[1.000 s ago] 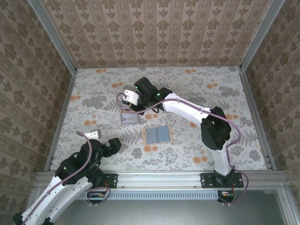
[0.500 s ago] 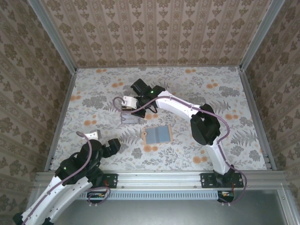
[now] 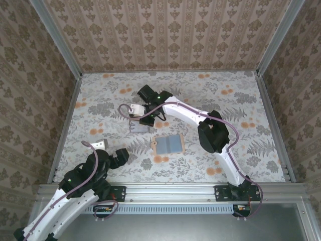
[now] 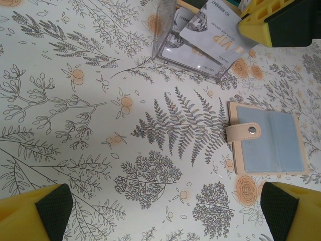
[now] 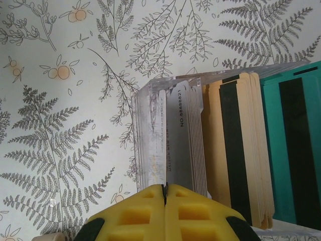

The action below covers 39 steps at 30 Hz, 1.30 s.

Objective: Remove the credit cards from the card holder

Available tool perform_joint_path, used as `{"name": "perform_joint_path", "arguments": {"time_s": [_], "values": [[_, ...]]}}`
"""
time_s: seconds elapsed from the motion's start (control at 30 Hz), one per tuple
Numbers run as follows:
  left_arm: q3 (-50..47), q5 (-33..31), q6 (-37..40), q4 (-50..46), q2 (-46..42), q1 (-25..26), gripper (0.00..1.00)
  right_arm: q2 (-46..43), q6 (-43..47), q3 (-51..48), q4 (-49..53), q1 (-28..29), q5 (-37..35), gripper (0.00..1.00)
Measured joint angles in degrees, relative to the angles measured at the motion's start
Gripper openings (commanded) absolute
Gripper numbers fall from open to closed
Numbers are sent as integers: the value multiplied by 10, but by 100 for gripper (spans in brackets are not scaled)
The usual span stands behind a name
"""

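Just near-right of the right gripper (image 5: 165,190), pinching a pale grey credit card (image 5: 178,130) over the clear box (image 4: 183,55), find the open card holder (image 3: 169,144), long axis left-right, farther from the spread left gripper (image 3: 110,149).

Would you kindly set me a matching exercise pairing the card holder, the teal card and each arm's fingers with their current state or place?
Things:
1. card holder
2. teal card
3. left fingers
4. right fingers

States or places:
A. spread wide apart
B. pressed together
C. lying open, grey-blue side up
D. standing in the clear box

Pairs: 1-C, 2-D, 3-A, 4-B
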<state>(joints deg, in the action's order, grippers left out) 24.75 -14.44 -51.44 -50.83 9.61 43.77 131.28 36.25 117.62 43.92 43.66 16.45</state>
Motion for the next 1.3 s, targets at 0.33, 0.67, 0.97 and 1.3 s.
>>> {"name": "perform_joint_path", "arguments": {"time_s": [0.33,0.67,0.97,1.3], "values": [[0,0,0,0,0,0,100,9,0,13,15,0,3,0],[0,0,0,0,-4,0,100,9,0,32,20,0,3,0],[0,0,0,-2,-11,0,100,9,0,38,20,0,3,0],[0,0,0,-2,-11,0,100,7,0,53,20,-4,3,0]]}}
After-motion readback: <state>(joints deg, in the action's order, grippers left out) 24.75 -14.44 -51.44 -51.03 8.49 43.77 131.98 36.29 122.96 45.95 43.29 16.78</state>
